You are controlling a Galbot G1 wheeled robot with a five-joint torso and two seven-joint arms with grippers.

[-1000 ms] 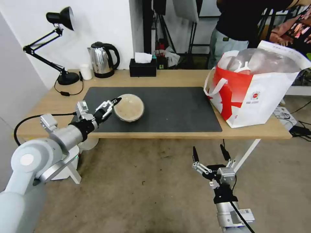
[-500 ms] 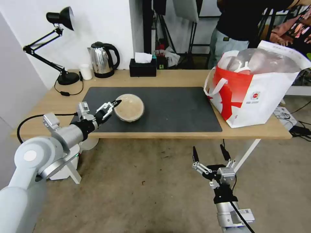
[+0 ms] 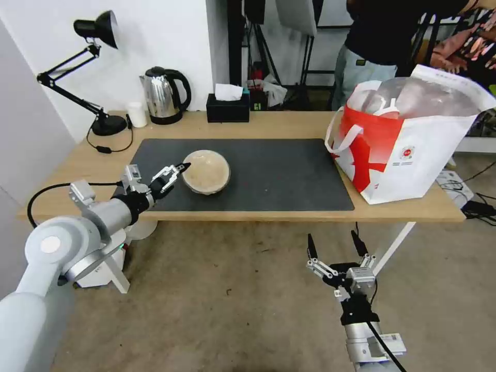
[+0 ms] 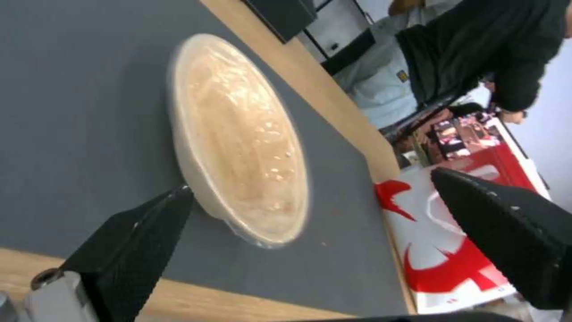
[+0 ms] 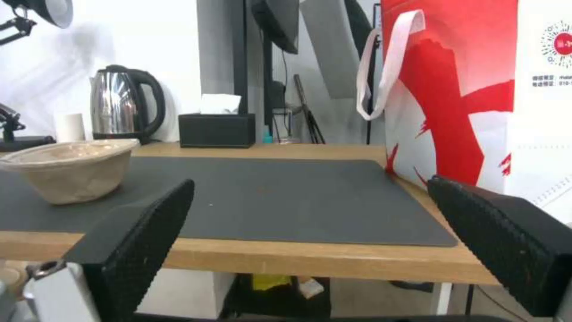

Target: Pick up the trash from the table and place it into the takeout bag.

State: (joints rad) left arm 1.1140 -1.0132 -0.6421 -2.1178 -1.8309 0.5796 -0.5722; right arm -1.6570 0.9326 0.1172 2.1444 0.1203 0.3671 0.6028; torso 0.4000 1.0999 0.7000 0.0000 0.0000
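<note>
Light-wood table (image 3: 289, 126), grey mat (image 3: 268, 175) | left gripper (image 3: 173, 175) wide by beige bowl (image 3: 206, 171) | right gripper (image 3: 336, 247) wide, parked low

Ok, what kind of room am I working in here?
Probably a lab or studio staged as an office desk. The table carries a desk lamp, a steel kettle and a tissue box, while stands and equipment crowd the space behind it.
</note>
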